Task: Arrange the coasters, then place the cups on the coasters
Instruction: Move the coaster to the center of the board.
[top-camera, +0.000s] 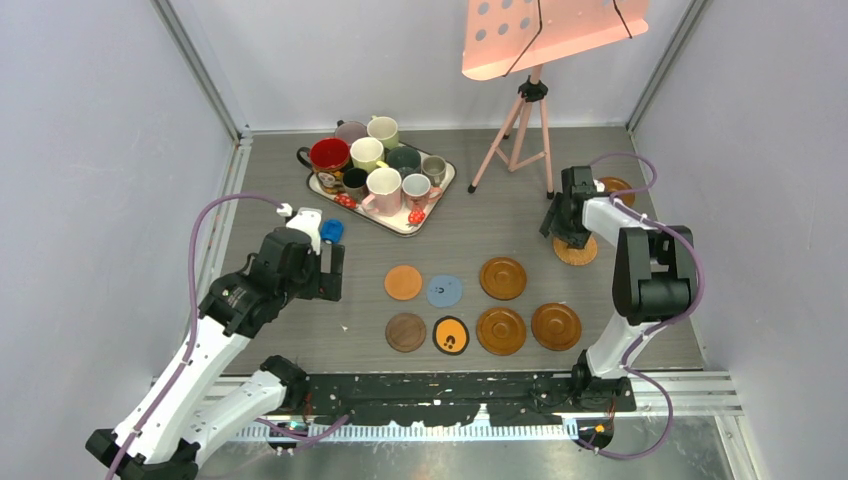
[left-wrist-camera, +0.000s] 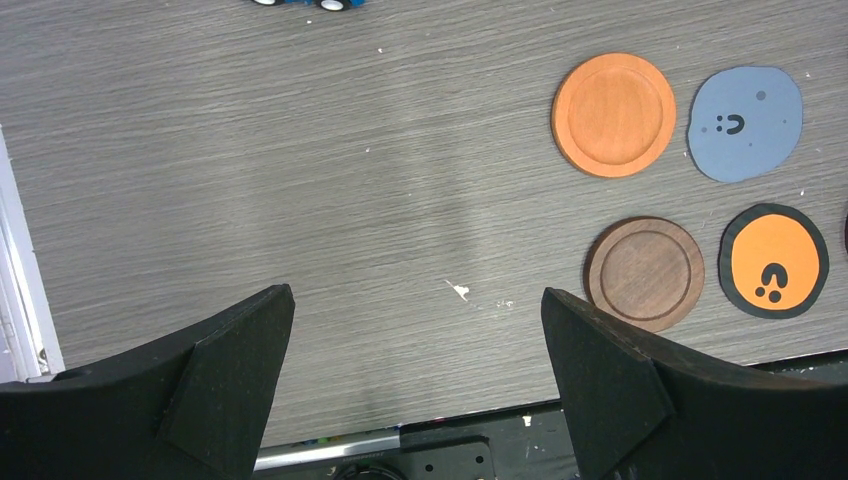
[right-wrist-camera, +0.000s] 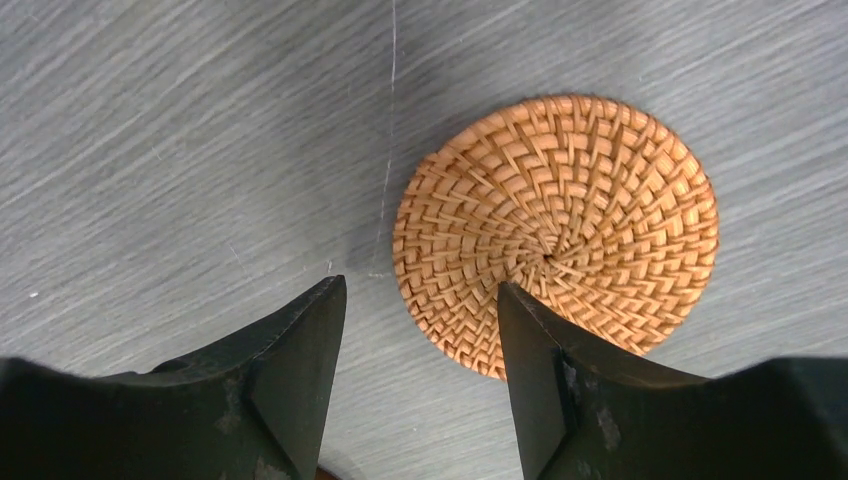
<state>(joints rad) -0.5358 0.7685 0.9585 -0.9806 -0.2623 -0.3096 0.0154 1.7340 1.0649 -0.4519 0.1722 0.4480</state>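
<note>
Several coasters lie in two rows mid-table: orange (top-camera: 403, 282), blue (top-camera: 444, 291), glossy brown (top-camera: 502, 278), dark wood (top-camera: 406, 332), black with orange centre (top-camera: 451, 335) and two more glossy brown (top-camera: 501, 330) (top-camera: 556, 326). A woven straw coaster (right-wrist-camera: 560, 225) lies flat under my right gripper (right-wrist-camera: 420, 284). That gripper is open, one finger over the coaster's near edge, the other over bare table. The cups (top-camera: 368, 155) stand crowded on the white tray (top-camera: 442, 192) at the back. My left gripper (left-wrist-camera: 416, 292) hangs wide open over bare table, left of the dark wood coaster (left-wrist-camera: 645, 272).
A small blue toy car (top-camera: 332, 231) sits just behind my left gripper. A pink stand on a tripod (top-camera: 525, 120) rises at the back right. Another brown coaster (top-camera: 615, 187) lies behind my right arm. Walls close the table on three sides.
</note>
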